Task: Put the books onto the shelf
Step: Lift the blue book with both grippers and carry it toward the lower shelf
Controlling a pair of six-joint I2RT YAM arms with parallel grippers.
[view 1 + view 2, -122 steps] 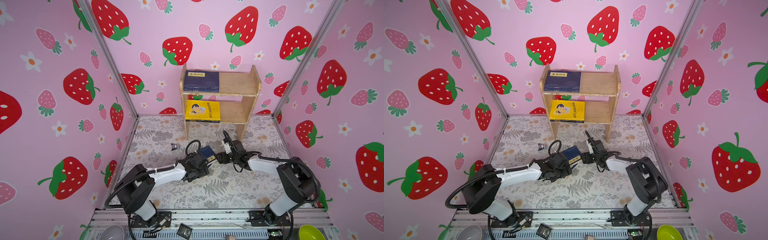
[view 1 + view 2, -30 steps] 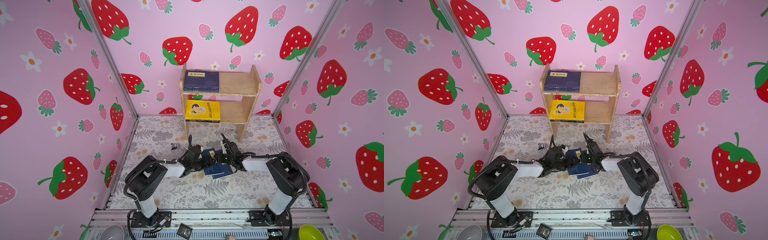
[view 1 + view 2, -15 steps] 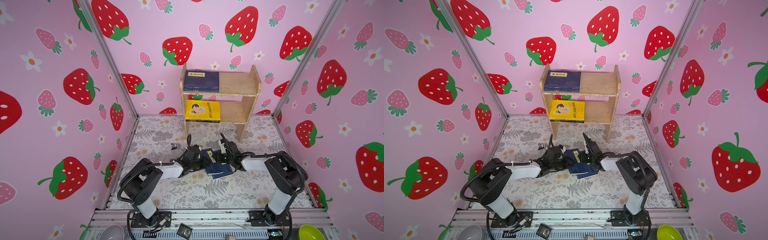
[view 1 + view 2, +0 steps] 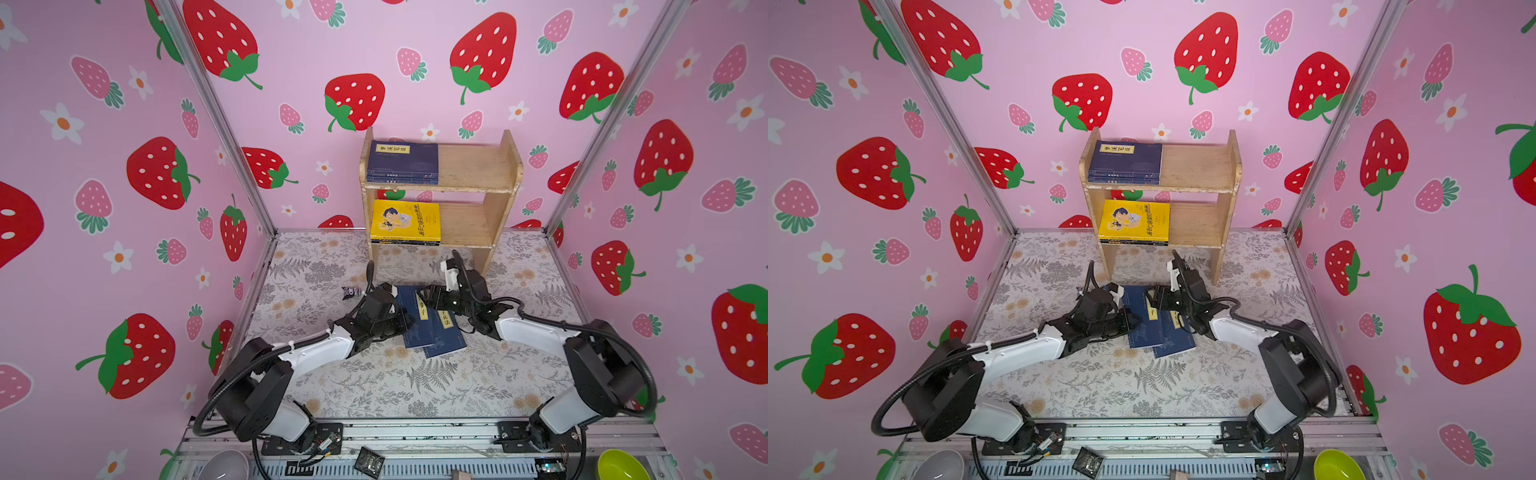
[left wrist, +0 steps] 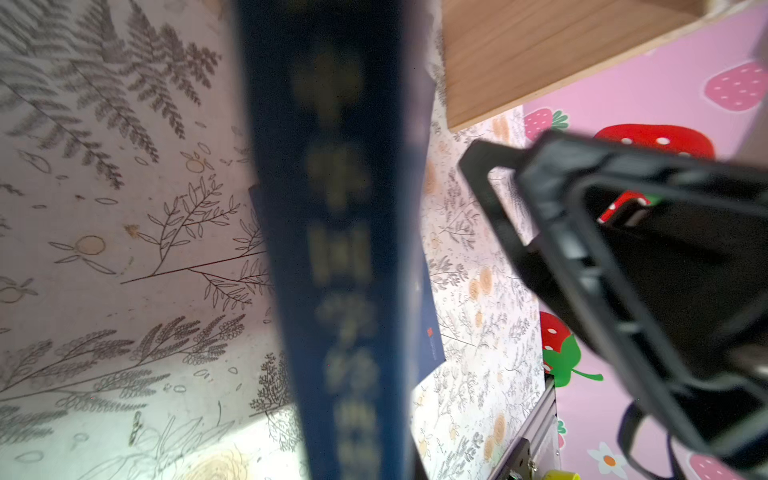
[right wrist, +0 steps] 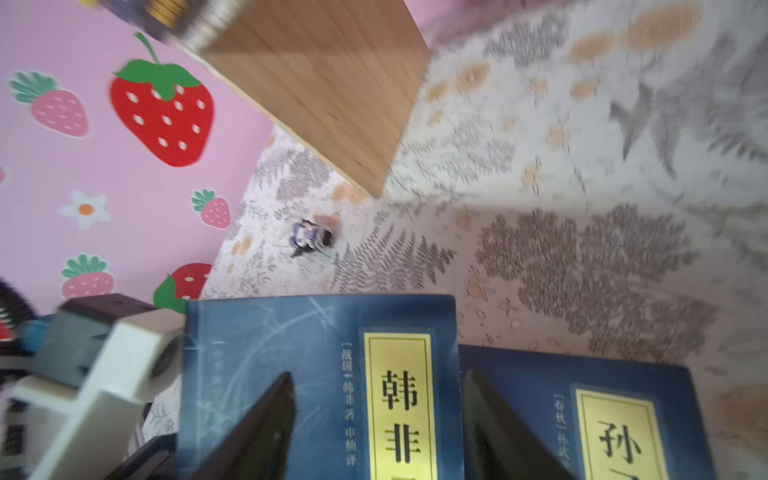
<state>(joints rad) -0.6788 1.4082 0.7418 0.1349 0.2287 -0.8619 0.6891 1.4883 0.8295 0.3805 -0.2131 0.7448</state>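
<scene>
Books (image 4: pixel 430 332): two navy paperbacks with yellow title labels, the lower one flat on the fern-print mat (image 4: pixel 415 386), the upper one held up above it, between the two sets of fingers (image 6: pixel 257 432). Furthest left, outside the left fingers and well apart from them, a tiny dark figurine (image 4: pixel 350 292) on the mat. Next, the left gripper (image 4: pixel 404 319): clamps shut on the spine edge of the upper book (image 4: pixel 415 328), that spine a blur across the middle of the left wrist view, the fingers themselves out of that picture. Under the upper book's far side, toward the right fingers, the lower book (image 4: pixel 448 340), partly covered. Then the right gripper (image 6: pixel 378 374): released, fingers spread wide above the covers, one over the upper book beside its label, its partner over the seam between upper and lower book; touching the covers or not, impossible to tell. Beyond both sets of fingertips, the shelf (image 4: pixel 505 174): holds a navy stack (image 4: pixel 403 162) on the top tier and a yellow cartoon book (image 4: pixel 405 222) on the bottom tier, both well apart from either grip.
</scene>
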